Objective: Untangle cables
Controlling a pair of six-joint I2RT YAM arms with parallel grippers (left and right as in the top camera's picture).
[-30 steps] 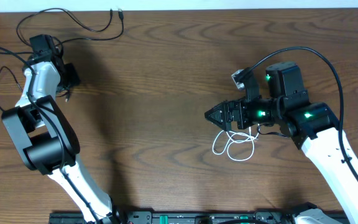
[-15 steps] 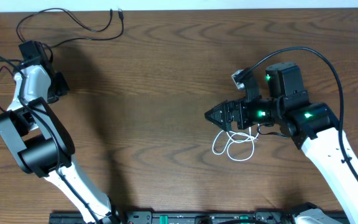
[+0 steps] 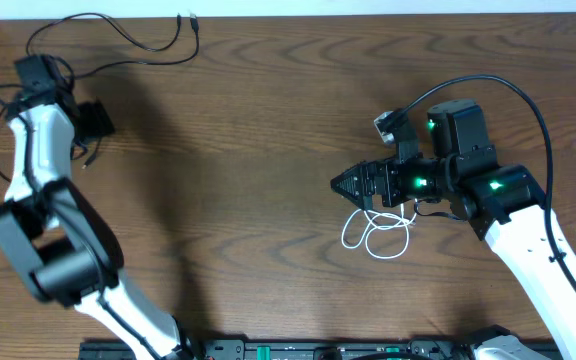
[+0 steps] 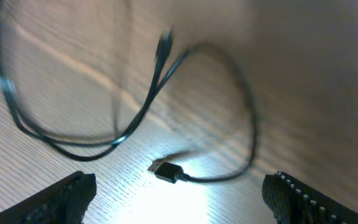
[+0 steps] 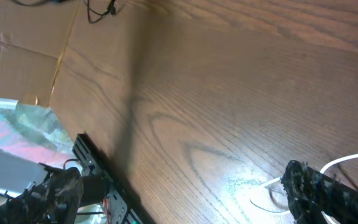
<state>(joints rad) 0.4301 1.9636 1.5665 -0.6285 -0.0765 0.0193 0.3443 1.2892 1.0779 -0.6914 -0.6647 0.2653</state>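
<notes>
My left pincer (image 4: 180, 190) is spread wide, empty, over a black cable (image 4: 166, 170) lying far left on the counter (image 3: 218, 150), kept well apart from the white cable (image 3: 373, 238). Over by the white cable my right pincer (image 3: 340, 185) gapes too, ready to grab.

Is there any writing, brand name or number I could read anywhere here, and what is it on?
None: no word, number or sign can be read in any view.
The black cable, the white cable and the wooden table show no lettering.
</notes>
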